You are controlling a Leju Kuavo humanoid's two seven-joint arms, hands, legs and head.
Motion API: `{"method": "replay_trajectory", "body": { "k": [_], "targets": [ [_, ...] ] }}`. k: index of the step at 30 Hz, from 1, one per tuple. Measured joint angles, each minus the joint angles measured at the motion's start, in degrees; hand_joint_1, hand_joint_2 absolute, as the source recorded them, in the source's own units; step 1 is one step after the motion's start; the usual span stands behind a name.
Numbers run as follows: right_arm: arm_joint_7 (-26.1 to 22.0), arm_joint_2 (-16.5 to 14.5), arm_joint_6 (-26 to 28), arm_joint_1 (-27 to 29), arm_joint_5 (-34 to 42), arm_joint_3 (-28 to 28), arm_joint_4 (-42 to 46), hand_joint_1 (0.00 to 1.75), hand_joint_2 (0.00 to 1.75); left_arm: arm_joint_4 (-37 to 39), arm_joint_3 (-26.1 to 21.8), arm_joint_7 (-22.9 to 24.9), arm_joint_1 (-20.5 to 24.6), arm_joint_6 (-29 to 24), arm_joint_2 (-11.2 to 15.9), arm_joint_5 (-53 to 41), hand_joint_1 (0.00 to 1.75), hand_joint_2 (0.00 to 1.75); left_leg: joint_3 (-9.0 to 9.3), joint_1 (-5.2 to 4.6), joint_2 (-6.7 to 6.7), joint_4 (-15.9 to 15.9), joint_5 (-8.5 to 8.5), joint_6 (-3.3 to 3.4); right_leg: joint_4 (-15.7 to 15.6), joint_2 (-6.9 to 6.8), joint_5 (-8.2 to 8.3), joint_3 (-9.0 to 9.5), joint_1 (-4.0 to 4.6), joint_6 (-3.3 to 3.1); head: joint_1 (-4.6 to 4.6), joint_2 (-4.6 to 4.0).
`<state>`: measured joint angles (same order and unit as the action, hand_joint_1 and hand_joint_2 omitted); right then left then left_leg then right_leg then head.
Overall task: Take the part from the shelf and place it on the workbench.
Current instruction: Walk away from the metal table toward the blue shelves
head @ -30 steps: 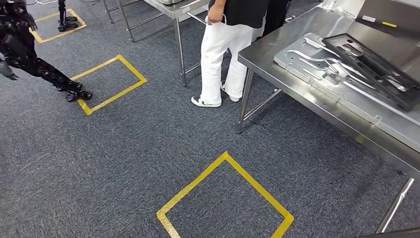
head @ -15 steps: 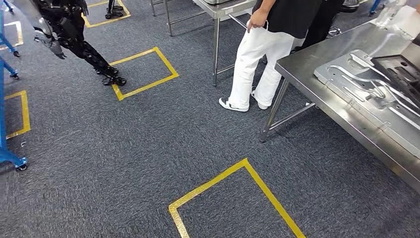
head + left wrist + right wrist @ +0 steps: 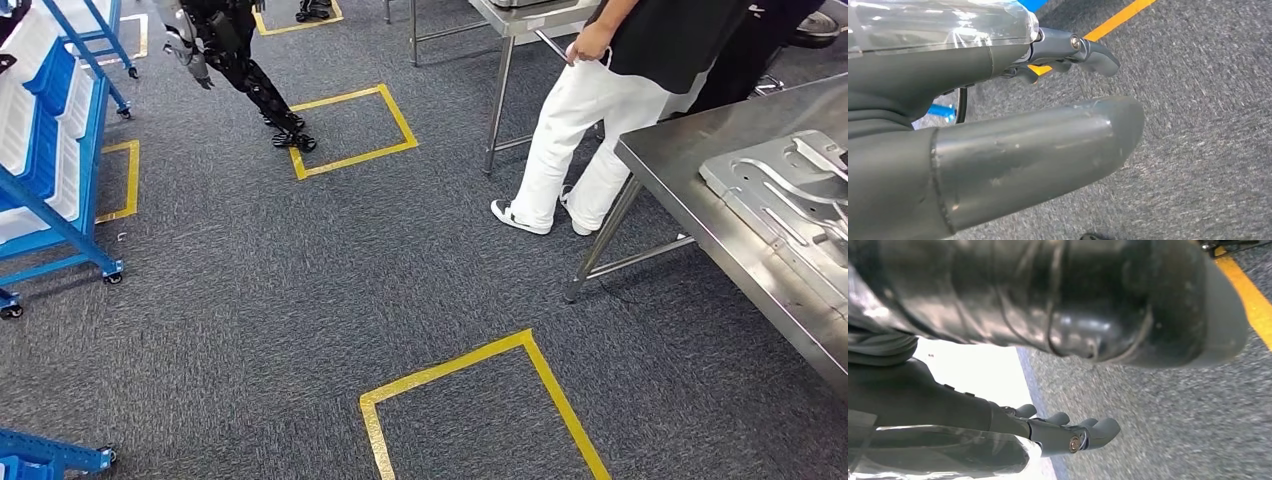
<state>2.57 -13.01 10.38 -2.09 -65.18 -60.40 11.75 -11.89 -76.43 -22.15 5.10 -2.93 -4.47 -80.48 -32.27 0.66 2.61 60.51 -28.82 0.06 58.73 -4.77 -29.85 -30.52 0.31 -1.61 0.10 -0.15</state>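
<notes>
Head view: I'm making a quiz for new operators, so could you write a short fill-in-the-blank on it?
1. The shelf has a frame coloured ____.
2. The squares of tape on the carpet are ____.
3. The person beside the workbench wears trousers coloured ____.
4. The shelf rolls on ____.

Missing words: blue; yellow; white; wheels

**Hand Appearance**

We note a thick, scuffed grey thumb point(image 3: 1038, 150) on the left hand point(image 3: 998, 125), clear film over its cover, and a bright screw. The right hand point(image 3: 1068, 435) shows dark grey fingers point(image 3: 1100, 430) and a brass-coloured screw.
</notes>
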Motion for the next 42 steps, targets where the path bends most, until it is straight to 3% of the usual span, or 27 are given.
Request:
{"method": "replay_trajectory", "body": {
  "k": [1,3,5,6,8,10,11,12,14,15,17,19,21,23,24,25,26,27,28,30,32,34,36,38,40,41,42],
  "targets": [
    [0.0,0.01,0.0,-0.06,-0.05,-0.01,-0.02,0.0,0.0,0.0,0.0,-0.1,0.06,-0.01,0.07,0.03,0.0,0.0,0.92,-0.3,0.6,-1.84,0.35,0.32,0.02,-0.49,-0.09,0.08,0.1,0.2,0.01,0.0],
    [0.02,0.04,0.0,-0.32,-0.18,-0.03,-0.03,0.0,0.0,0.0,0.0,-0.26,-0.03,-0.02,0.19,0.08,0.0,0.0,0.94,-0.53,0.0,-2.58,0.5,0.69,-0.13,-1.37,-0.11,0.3,0.11,0.66,0.02,0.0],
    [0.05,0.13,0.0,-0.55,-0.27,-0.05,-0.03,0.0,0.0,0.0,0.0,-0.29,-0.16,-0.01,0.27,0.09,0.0,0.0,1.14,-0.25,-0.97,-3.26,1.03,1.28,0.5,-0.31,-0.84,0.31,-0.1,1.25,0.02,0.0],
    [0.07,0.19,-0.01,-0.54,-0.29,-0.07,-0.03,0.0,0.0,0.0,0.0,-0.31,-0.12,-0.01,0.28,0.09,0.0,0.0,1.27,-0.07,-1.44,-3.6,1.32,1.6,2.05,1.08,-2.01,-0.31,-0.22,1.54,0.03,0.0],
    [0.08,0.32,-0.02,-0.43,-0.31,-0.1,-0.04,0.0,0.0,0.0,0.0,-0.33,0.07,-0.01,0.28,0.09,0.0,0.0,1.21,0.04,-2.47,-3.79,1.62,1.99,8.65,3.88,-5.81,-3.39,-0.51,1.93,0.05,0.0],
    [0.09,0.39,-0.03,-0.36,-0.31,-0.12,-0.06,0.0,0.0,0.0,0.0,-0.33,0.14,0.0,0.28,0.09,0.0,0.0,1.06,0.0,-3.66,-3.72,1.66,2.04,15.18,4.53,-8.14,-6.6,-0.67,2.13,0.04,0.0],
    [0.1,0.43,-0.08,-0.34,-0.31,-0.13,-0.07,0.0,0.0,0.0,0.0,-0.31,0.12,0.01,0.28,0.09,0.0,0.0,1.06,-0.01,-4.37,-3.64,1.65,2.03,15.66,4.6,-7.5,-6.94,-0.75,2.19,0.04,0.0],
    [0.11,0.46,-0.13,-0.32,-0.31,-0.14,-0.08,0.0,0.0,0.0,0.0,-0.27,0.1,0.01,0.28,0.09,0.0,0.0,1.11,0.0,-5.12,-3.53,1.62,1.98,14.0,4.74,-5.8,-6.27,-0.87,2.21,0.04,0.0],
    [0.12,0.61,-0.25,-0.25,-0.33,-0.18,-0.08,0.0,0.0,0.0,0.0,-0.2,0.11,0.01,0.28,0.09,0.0,0.0,1.13,0.03,-6.67,-3.19,1.44,1.67,6.42,6.45,-1.52,-2.84,-1.24,2.13,0.05,0.0],
    [0.11,0.67,-0.29,-0.22,-0.36,-0.2,-0.09,0.0,0.0,0.0,0.0,-0.16,0.17,0.01,0.28,0.08,0.0,0.0,0.99,0.02,-7.35,-2.91,1.35,1.38,3.28,7.67,-0.29,-1.48,-1.34,2.04,0.04,0.0],
    [0.08,0.79,-0.42,-0.28,-0.4,-0.22,-0.1,0.0,0.0,0.0,0.0,-0.1,0.22,0.02,0.29,0.08,0.0,0.0,0.54,0.09,-8.45,-2.68,1.36,0.58,0.87,9.1,0.0,-0.52,-1.23,1.78,0.03,0.0],
    [0.08,0.86,-0.68,-0.51,-0.44,-0.25,-0.1,0.0,0.0,0.0,0.0,0.04,0.09,0.04,0.3,0.05,0.0,0.0,0.21,0.32,-9.45,-2.78,1.52,-0.27,0.5,8.01,0.24,-0.44,-1.07,1.19,0.03,0.0],
    [0.11,0.9,-0.94,-0.58,-0.46,-0.34,-0.1,0.0,0.0,0.0,0.0,0.18,-0.03,0.05,0.29,-0.01,0.0,0.0,-0.68,0.37,-7.94,-1.2,0.44,-0.8,-0.22,6.63,0.56,-0.08,-1.16,0.31,0.01,0.0],
    [0.12,0.9,-1.02,-0.44,-0.48,-0.46,-0.1,0.0,0.0,0.0,0.0,0.22,0.14,0.05,0.32,-0.02,0.0,0.0,-3.58,0.28,-4.72,4.85,-2.9,-1.1,-0.61,5.01,0.63,0.12,-0.99,-0.38,-0.03,0.0],
    [0.12,0.91,-1.01,-0.37,-0.48,-0.51,-0.1,0.0,0.0,0.0,0.0,0.24,0.24,0.05,0.34,-0.03,0.0,0.0,-5.47,0.29,-3.73,8.76,-4.69,-1.25,-0.58,4.17,0.55,0.12,-0.82,-0.61,-0.05,0.0],
    [0.12,0.92,-1.01,-0.34,-0.48,-0.56,-0.1,0.0,0.0,0.0,0.0,0.25,0.26,0.06,0.36,-0.04,0.0,0.0,-7.0,0.32,-3.26,11.93,-5.81,-1.38,-0.52,3.35,0.45,0.11,-0.66,-0.72,-0.05,0.0],
    [0.12,0.93,-1.02,-0.34,-0.5,-0.6,-0.1,0.0,0.0,0.0,0.0,0.28,0.19,0.08,0.37,-0.05,0.0,0.0,-7.63,0.35,-3.05,13.31,-5.85,-1.42,-0.45,2.61,0.33,0.13,-0.53,-0.79,-0.05,0.0],
    [0.13,0.94,-1.06,-0.37,-0.54,-0.63,-0.1,0.0,0.0,0.0,0.0,0.31,0.1,0.09,0.37,-0.07,0.0,0.0,-7.13,0.36,-2.87,12.47,-4.81,-1.37,-0.37,1.91,0.2,0.19,-0.43,-0.8,-0.05,0.0],
    [0.15,0.94,-1.13,-0.4,-0.59,-0.65,-0.1,0.0,0.0,0.0,0.0,0.33,0.02,0.11,0.4,-0.08,0.0,0.0,-5.54,0.34,-2.54,9.52,-2.98,-1.22,-0.28,1.24,0.03,0.32,-0.35,-0.75,-0.05,0.0],
    [0.21,0.92,-1.28,-0.45,-0.72,-0.67,-0.11,0.0,0.0,0.0,0.02,0.36,0.06,0.13,0.48,-0.1,0.0,0.0,-1.29,-0.05,-0.18,1.47,0.13,-0.62,-0.16,-0.01,-0.38,0.69,-0.14,-0.46,-0.04,0.0],
    [0.25,0.9,-1.42,-0.51,-0.79,-0.67,-0.12,0.0,0.0,0.0,0.05,0.42,0.17,0.09,0.57,-0.11,0.0,0.0,0.61,-0.6,1.34,-2.45,0.93,0.03,-0.17,-1.01,-0.62,0.98,0.02,0.01,-0.03,0.0],
    [0.25,0.86,-1.61,-0.7,-0.82,-0.67,-0.12,0.0,0.0,0.0,0.07,0.6,0.05,0.03,0.68,-0.11,0.0,0.0,0.52,-0.79,0.32,-2.83,1.11,0.58,-0.41,-1.91,-0.66,1.29,0.06,0.54,-0.03,0.0],
    [0.27,0.81,-1.88,-0.82,-0.87,-0.67,-0.12,0.0,0.0,0.0,0.07,0.78,-0.1,0.0,0.76,-0.1,0.0,0.0,0.89,-0.49,-0.87,-3.61,1.61,1.2,0.62,-0.34,-1.68,1.17,-0.13,1.16,-0.02,0.0],
    [0.28,0.8,-2.07,-0.66,-0.9,-0.67,-0.14,0.0,0.0,0.0,0.07,0.86,-0.01,-0.01,0.78,-0.09,0.0,0.0,1.1,-0.18,-2.09,-4.11,2.09,1.7,5.91,2.98,-4.96,-1.19,-0.47,1.59,0.0,0.0],
    [0.27,0.79,-2.16,-0.49,-0.93,-0.67,-0.2,0.0,0.0,0.0,0.08,0.88,0.11,-0.02,0.78,-0.09,0.0,0.0,0.86,-0.18,-3.43,-3.98,2.19,1.91,13.48,4.41,-8.18,-5.08,-0.66,1.73,0.02,0.0],
    [0.27,0.79,-2.2,-0.47,-0.95,-0.67,-0.24,0.0,0.0,0.0,0.09,0.88,0.1,-0.02,0.78,-0.08,0.0,0.0,0.83,-0.2,-4.2,-3.88,2.18,1.92,15.59,4.55,-8.35,-6.32,-0.72,1.79,0.02,0.0],
    [0.27,0.79,-2.22,-0.45,-0.96,-0.67,-0.28,0.0,0.0,0.0,0.09,0.88,0.06,-0.02,0.78,-0.08,0.0,0.0,0.84,-0.2,-5.0,-3.78,2.15,1.89,15.43,4.64,-7.26,-6.53,-0.81,1.82,0.03,0.0]
  ]
}}
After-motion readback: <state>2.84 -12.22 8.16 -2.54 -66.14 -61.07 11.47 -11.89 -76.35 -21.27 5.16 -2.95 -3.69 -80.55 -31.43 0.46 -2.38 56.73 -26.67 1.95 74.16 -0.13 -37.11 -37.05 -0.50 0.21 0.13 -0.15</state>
